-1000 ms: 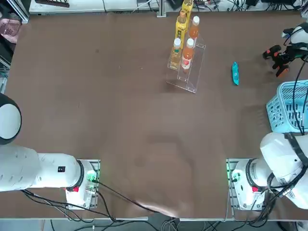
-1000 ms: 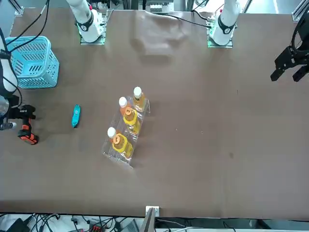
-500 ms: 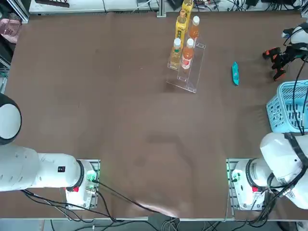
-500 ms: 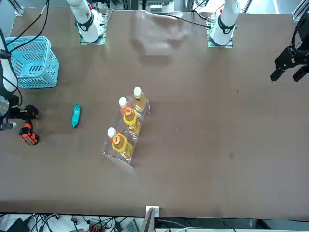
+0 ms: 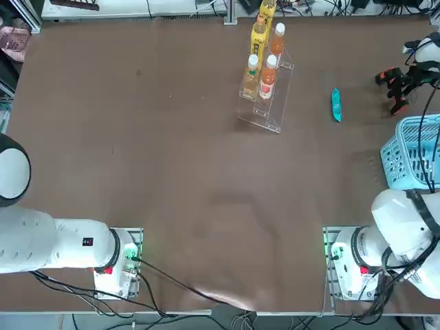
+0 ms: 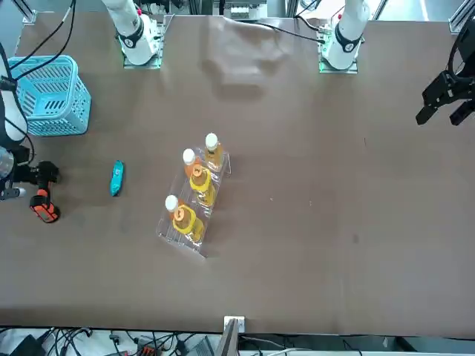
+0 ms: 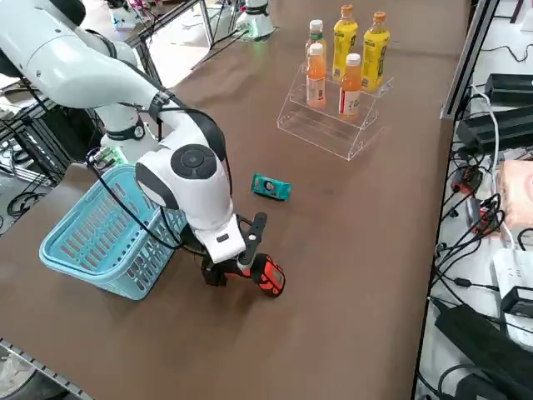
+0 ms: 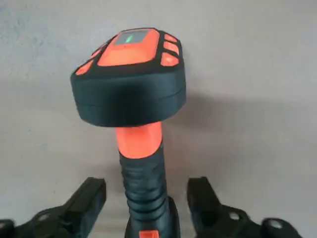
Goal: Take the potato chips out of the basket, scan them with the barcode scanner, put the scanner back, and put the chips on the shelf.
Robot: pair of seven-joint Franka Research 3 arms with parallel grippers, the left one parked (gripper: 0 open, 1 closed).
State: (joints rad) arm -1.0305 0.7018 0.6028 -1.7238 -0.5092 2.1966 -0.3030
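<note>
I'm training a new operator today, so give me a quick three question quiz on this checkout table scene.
1. True or false: the potato chips lie inside the basket.
2. The right gripper is: A) shut on the barcode scanner, B) open, with the scanner's handle between its fingers, C) above the shelf.
3. How many bottles stand on the shelf?

Key: 1 false, they lie on the table; 2 B; 3 five.
</note>
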